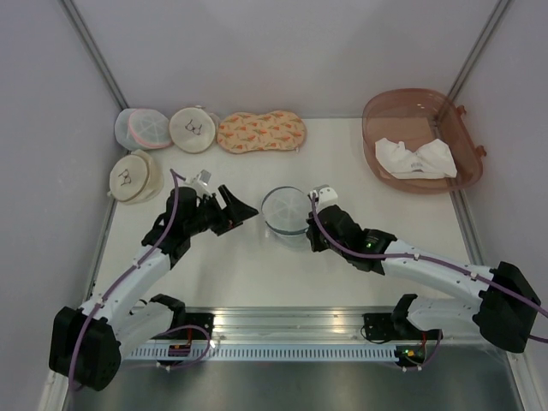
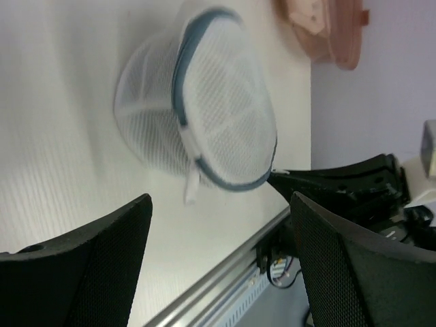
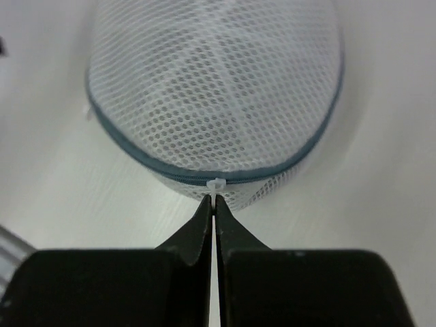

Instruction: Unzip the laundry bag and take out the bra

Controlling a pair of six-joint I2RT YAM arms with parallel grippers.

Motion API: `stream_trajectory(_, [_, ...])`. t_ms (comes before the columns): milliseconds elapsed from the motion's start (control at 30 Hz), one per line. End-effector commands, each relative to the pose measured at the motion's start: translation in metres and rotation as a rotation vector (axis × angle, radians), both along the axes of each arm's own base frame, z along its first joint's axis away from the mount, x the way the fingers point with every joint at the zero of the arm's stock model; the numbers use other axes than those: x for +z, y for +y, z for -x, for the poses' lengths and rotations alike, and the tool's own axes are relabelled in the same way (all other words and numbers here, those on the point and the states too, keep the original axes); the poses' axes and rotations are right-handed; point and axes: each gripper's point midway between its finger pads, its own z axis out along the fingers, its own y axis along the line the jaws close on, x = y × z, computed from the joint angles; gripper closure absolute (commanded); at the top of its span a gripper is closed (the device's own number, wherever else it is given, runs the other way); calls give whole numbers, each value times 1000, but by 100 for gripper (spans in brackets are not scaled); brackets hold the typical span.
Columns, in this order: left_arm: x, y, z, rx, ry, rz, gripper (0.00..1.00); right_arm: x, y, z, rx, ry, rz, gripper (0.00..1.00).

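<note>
The laundry bag [image 1: 285, 210] is a round domed mesh pouch with a dark zipper rim, in the middle of the table. It also shows in the left wrist view [image 2: 211, 102] and the right wrist view [image 3: 214, 88]. My right gripper [image 3: 214, 201] is shut on the white zipper pull [image 3: 216, 184] at the bag's near rim; in the top view it [image 1: 308, 224] sits at the bag's right edge. My left gripper [image 1: 248, 211] is open and empty, just left of the bag, not touching it [image 2: 221, 204]. The zipper looks closed. The bra is not visible.
Two cream round pouches [image 1: 193, 128] [image 1: 135, 175], a white mesh pouch with pink trim [image 1: 144, 128] and a carrot-print pouch [image 1: 261, 131] lie at the back left. A brown tub [image 1: 390, 107] with a white cloth [image 1: 415, 157] stands back right. A metal rail [image 1: 282, 321] runs along the near edge.
</note>
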Motion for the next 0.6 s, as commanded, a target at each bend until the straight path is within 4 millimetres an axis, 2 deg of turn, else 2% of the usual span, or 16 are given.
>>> stream_trajectory(0, [-49,-3,46,-20,235,3,14,21,62,20,210,18,-220,100])
stream_trajectory(33, [-46,-7,53,-44,239,22,14,24,72,24,243,20,-259,100])
stream_trajectory(67, [-46,-10,57,-54,252,43,14,24,85,38,314,56,-300,99])
stream_trajectory(100, [-44,-12,60,-63,257,56,14,31,95,39,341,45,-345,100])
stream_trajectory(167, [-39,-15,62,-74,263,80,14,29,107,48,396,72,-369,100])
stream_trajectory(300, [-27,-20,56,-59,250,116,14,27,124,53,443,81,-375,100])
stream_trajectory(433, [-14,-23,45,-12,212,171,15,20,127,55,444,88,-358,100])
stream_trajectory(500, [-21,-25,45,-5,239,175,16,18,124,53,430,82,-350,100])
stream_trajectory(567, [-15,-33,43,-32,222,194,18,19,123,53,428,74,-345,99])
